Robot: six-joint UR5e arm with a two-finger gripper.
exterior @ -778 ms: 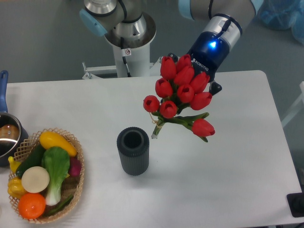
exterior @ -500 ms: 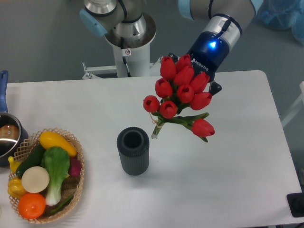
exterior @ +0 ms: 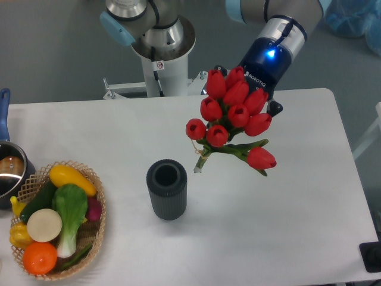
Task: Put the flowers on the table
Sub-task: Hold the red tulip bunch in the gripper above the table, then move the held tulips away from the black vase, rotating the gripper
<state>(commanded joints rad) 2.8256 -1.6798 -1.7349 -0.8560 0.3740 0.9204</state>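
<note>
Flowers, glossy red tulip heads, bunched

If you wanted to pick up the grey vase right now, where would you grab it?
Probably around the ribbed side of the vase, near the middle, coming down from above. It stands upright with open table all round, and the ribs should help against slipping.
</note>
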